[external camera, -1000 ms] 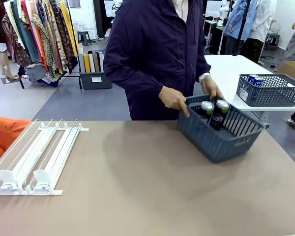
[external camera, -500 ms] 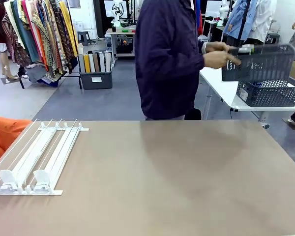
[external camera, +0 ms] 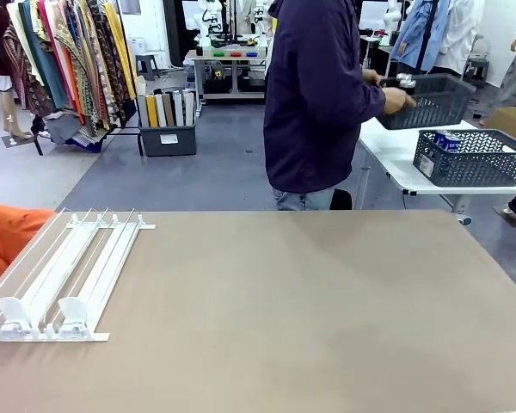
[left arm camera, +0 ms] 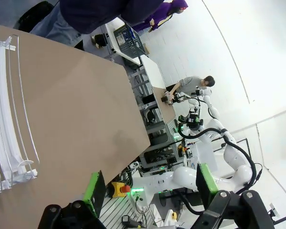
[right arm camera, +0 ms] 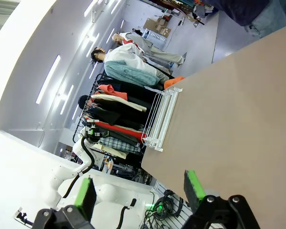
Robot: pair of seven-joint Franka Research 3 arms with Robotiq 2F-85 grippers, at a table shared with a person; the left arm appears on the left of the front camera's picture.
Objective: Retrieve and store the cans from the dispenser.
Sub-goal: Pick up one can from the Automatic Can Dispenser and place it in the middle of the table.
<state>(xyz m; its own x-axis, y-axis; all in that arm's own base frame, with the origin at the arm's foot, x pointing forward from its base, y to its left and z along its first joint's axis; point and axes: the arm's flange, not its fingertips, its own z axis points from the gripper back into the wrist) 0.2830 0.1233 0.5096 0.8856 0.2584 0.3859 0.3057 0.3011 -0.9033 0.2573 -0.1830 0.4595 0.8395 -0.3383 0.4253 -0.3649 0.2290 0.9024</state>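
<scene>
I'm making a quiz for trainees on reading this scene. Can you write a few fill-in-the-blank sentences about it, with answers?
1. The lanes of the white dispenser hold ___ cans.
2. The person's hand carries a dark grey ___ away from the brown table.
3. The left pincer has its green pads ___ over the table edge.

Missing words: no; basket; apart

The person point(external camera: 318, 95) now stands turned away at the side table, holding the dark grey basket point(external camera: 426, 99) with the cans in it; a second ago it sat on the brown table point(external camera: 310, 318).
</scene>
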